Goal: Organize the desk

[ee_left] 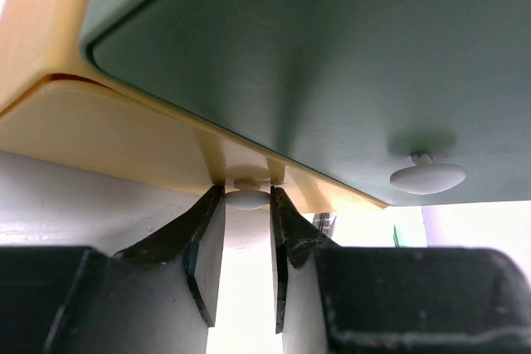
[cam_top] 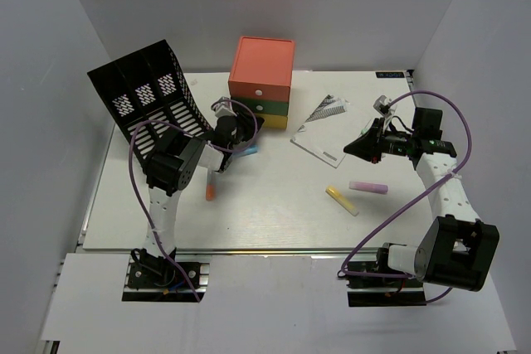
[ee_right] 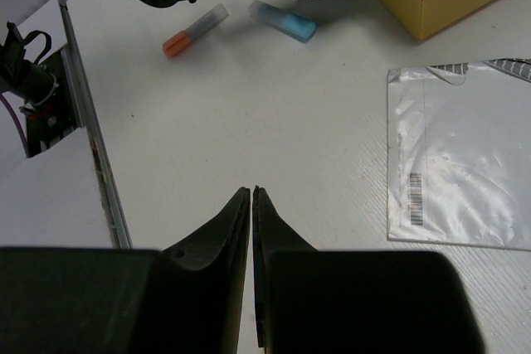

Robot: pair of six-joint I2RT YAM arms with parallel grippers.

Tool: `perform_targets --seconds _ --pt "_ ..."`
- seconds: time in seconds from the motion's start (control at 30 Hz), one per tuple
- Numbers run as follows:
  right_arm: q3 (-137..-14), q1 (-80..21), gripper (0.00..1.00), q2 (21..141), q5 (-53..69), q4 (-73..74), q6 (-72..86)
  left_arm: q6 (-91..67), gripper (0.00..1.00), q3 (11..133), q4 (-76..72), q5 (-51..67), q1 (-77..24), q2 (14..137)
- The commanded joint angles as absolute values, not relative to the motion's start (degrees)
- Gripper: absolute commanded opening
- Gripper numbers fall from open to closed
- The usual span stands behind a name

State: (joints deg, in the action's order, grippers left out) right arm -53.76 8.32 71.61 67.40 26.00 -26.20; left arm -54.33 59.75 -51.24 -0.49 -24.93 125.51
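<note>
Here the left tool (ee_left: 247, 193) grips a drawer knob (ee_left: 247, 200) above the desk (cam_top: 274, 215).

**Robot lab cell dressed up as an office desk**

Pretty sure this is a robotics lab setup and not a real office. Plain white panels (cam_top: 41, 122) are boxing in the desk (cam_top: 274, 213) on three sides. The left arm (cam_top: 170, 172) is sitting bolted down at 7 o'clock and the right arm (cam_top: 448, 196) at 5. Purple cables (cam_top: 452, 122) are looping off both, and a metal rail (cam_top: 274, 253) is running along the near edge. The office stuff is sitting on top: a black file rack (cam_top: 149, 97) at 10 o'clock, a drawer unit (cam_top: 261, 80) at 12, a plastic mailing bag at 1, and highlighters (cam_top: 342, 200) lying loose around the middle.
</note>
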Motion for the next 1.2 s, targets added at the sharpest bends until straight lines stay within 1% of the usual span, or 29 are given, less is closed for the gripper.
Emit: perform_targets --seconds 0.0,0.07,0.17,0.33,0.37,0.47,0.63,0.73,0.8,0.83,0.87,0.9,0.93,1.0,1.17 --pt "-53.9 8.8 0.10 71.6 67.6 26.5 -27.4 -55.2 0.29 60.2 -53.4 -1.3 -24.9 125.0" --pt "-53.9 8.8 0.10 71.6 67.4 26.6 -27.5 -55.4 0.24 59.0 -54.3 -1.2 -24.9 124.5" --pt "-53.9 8.9 0.10 71.6 67.4 26.5 -27.6 -55.5 0.20 56.7 -55.6 -0.7 -24.9 123.6" --pt "-53.9 9.0 0.10 71.6 67.4 26.7 -27.5 -55.7 0.19 52.0 -57.6 -0.1 -24.9 120.2" --pt "-53.9 8.9 0.10 71.5 67.3 26.7 -27.6 -55.7 0.19 50.1 -58.1 1.9 -24.9 119.5" --pt "-53.9 9.0 0.10 71.5 67.3 26.8 -27.6 -55.5 0.19 46.9 -58.5 2.8 -25.4 117.5" --pt "-53.9 9.1 0.10 71.7 67.1 26.8 -27.6 -55.2 0.20 43.3 -58.3 3.6 -25.4 115.0" --pt "-53.8 9.1 0.11 71.7 66.9 26.7 -27.6 -55.2 0.22 42.2 -58.0 4.3 -25.4 114.3" --pt "-53.8 9.1 0.12 72.0 66.8 26.7 -27.6 -55.2 0.27 41.8 -57.8 4.4 -25.4 114.0" --pt "-53.8 9.1 0.14 72.0 66.8 27.0 -27.6 -55.1 0.40 41.8 -57.2 4.6 -25.4 113.6" --pt "-53.8 9.1 0.21 72.2 66.6 27.1 -27.7 -55.1 0.45 42.0 -56.5 4.5 -25.4 113.4" --pt "-53.8 9.1 0.24 72.3 66.6 27.2 -27.6 -54.8 0.51 42.4 -55.9 4.5 -25.4 113.1" --pt "-53.9 9.1 0.29 72.3 66.6 27.4 -27.7 -54.4 0.56 42.6 -54.9 4.6 -25.4 112.5" --pt "-54.0 9.1 0.33 72.6 66.4 27.7 -28.1 -53.8 0.59 43.0 -53.8 4.7 -25.4 111.7" --pt "-54.3 9.1 0.35 73.3 66.1 28.6 -28.8 -51.4 0.62 43.2 -48.7 6.1 -25.4 107.9"
